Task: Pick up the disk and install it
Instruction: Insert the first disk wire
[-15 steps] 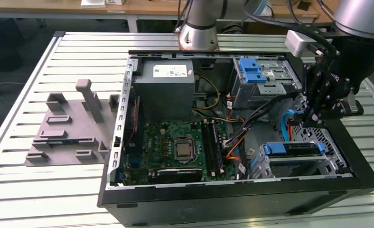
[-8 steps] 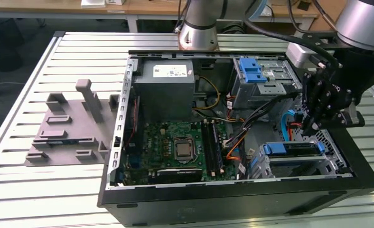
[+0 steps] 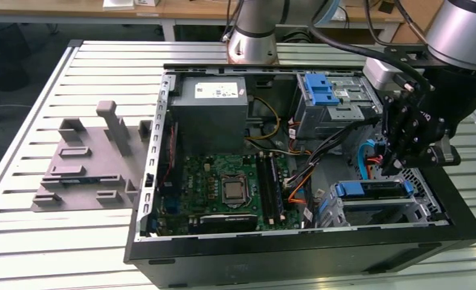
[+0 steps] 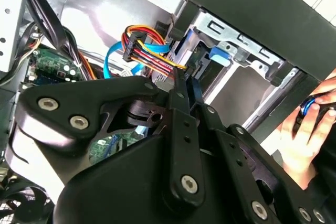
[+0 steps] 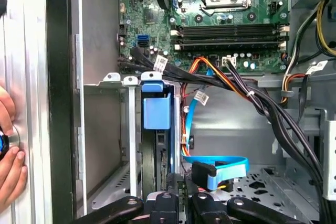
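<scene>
Exterior view: gripper (image 3: 397, 164) hangs inside the open computer case (image 3: 302, 257), on the exterior view's right, directly over the lower drive cage (image 3: 419, 208).

The disk (image 3: 371, 190) stands on edge in that cage, blue rail uppermost. In the first wrist view the disk (image 5: 156, 156) runs away from the gripper (image 5: 176, 186), which sits right at its near end, blue tab at the far end. Whether the gripper is clamped on it or on something else: cannot tell.

Writing: white sticker (image 3: 219, 91) on the grey metal box (image 3: 214, 112) and white tags (image 5: 201, 97) on the cables, print not legible.

A person's hand (image 5: 10, 169) rests outside the case wall.
</scene>
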Tool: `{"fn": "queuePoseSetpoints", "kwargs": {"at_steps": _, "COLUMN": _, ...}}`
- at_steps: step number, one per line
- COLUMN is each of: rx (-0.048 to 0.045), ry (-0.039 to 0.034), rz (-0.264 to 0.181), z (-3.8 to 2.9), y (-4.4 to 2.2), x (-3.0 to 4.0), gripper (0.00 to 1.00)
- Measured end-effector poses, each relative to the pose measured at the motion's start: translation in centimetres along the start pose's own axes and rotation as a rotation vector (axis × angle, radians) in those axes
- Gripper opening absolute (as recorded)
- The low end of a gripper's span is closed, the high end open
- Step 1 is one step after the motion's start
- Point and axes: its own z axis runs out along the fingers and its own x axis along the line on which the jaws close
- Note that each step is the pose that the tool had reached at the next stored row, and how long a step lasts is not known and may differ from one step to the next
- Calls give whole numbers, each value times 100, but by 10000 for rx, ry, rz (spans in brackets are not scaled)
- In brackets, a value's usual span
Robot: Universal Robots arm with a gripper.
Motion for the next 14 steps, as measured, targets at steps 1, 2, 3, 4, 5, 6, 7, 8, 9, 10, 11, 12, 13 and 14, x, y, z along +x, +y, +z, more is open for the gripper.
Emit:
{"fn": "queuePoseSetpoints", "kwargs": {"at_steps": 1, "rx": -20, "ry": -1, "rz": 1, "z": 7, "y": 0, "x": 12, "gripper": 17}}
{"fn": "queuePoseSetpoints", "kwargs": {"at_steps": 2, "rx": -38, "ry": -1, "rz": 1, "z": 14, "y": -1, "x": 31, "gripper": 17}}
{"fn": "queuePoseSetpoints", "kwargs": {"at_steps": 3, "rx": -53, "ry": 0, "rz": 1, "z": 22, "y": -1, "x": 52, "gripper": 17}}
{"fn": "queuePoseSetpoints", "kwargs": {"at_steps": 4, "rx": -68, "ry": 0, "rz": 3, "z": 31, "y": -2, "x": 73, "gripper": 17}}
{"fn": "queuePoseSetpoints", "kwargs": {"at_steps": 5, "rx": -79, "ry": 1, "rz": 8, "z": 39, "y": -2, "x": 89, "gripper": 17}}
{"fn": "queuePoseSetpoints", "kwargs": {"at_steps": 6, "rx": -85, "ry": 1, "rz": 18, "z": 45, "y": -2, "x": 96, "gripper": 17}}
{"fn": "queuePoseSetpoints", "kwargs": {"at_steps": 7, "rx": -87, "ry": 0, "rz": 27, "z": 47, "y": -2, "x": 96, "gripper": 17}}
{"fn": "queuePoseSetpoints", "kwargs": {"at_steps": 8, "rx": -92, "ry": 3, "rz": 35, "z": 47, "y": -2, "x": 96, "gripper": 17}}
{"fn": "queuePoseSetpoints", "kwargs": {"at_steps": 9, "rx": -98, "ry": 4, "rz": 44, "z": 48, "y": -2, "x": 96, "gripper": 17}}
{"fn": "queuePoseSetpoints", "kwargs": {"at_steps": 10, "rx": -105, "ry": 3, "rz": 50, "z": 50, "y": -2, "x": 96, "gripper": 17}}
{"fn": "queuePoseSetpoints", "kwargs": {"at_steps": 11, "rx": -112, "ry": 1, "rz": 54, "z": 55, "y": -2, "x": 96, "gripper": 17}}
{"fn": "queuePoseSetpoints", "kwargs": {"at_steps": 12, "rx": -118, "ry": 1, "rz": 59, "z": 62, "y": -2, "x": 98, "gripper": 17}}
{"fn": "queuePoseSetpoints", "kwargs": {"at_steps": 13, "rx": -125, "ry": 0, "rz": 64, "z": 68, "y": -2, "x": 98, "gripper": 17}}
{"fn": "queuePoseSetpoints", "kwargs": {"at_steps": 14, "rx": -133, "ry": 3, "rz": 69, "z": 73, "y": -3, "x": 97, "gripper": 17}}
